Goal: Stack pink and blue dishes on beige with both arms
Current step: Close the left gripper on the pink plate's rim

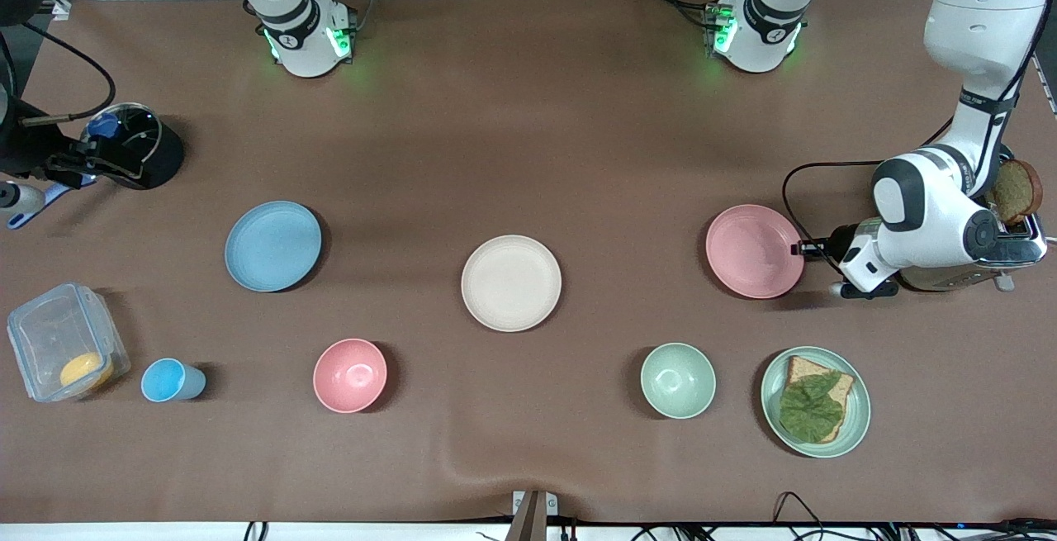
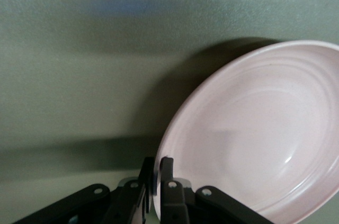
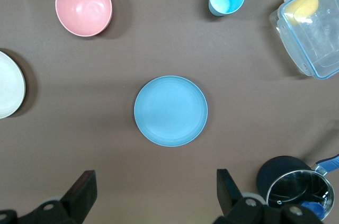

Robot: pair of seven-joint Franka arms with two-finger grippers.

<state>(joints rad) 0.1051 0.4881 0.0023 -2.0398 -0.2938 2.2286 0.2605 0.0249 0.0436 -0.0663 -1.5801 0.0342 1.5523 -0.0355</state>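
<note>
Left gripper (image 2: 157,181) jaws pinch pink plate (image 1: 754,250) rim, plate on table (image 1: 528,111). Right gripper (image 3: 153,195) jaws spread, high over blue plate (image 3: 170,110).

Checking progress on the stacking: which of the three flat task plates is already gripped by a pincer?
The pink plate, toward the left arm's end: the left pincer is shut on its rim. The blue plate and beige plate lie untouched.

glossy white jointed arms (image 1: 933,211), black joint bands — green base lights, dark cables
</note>
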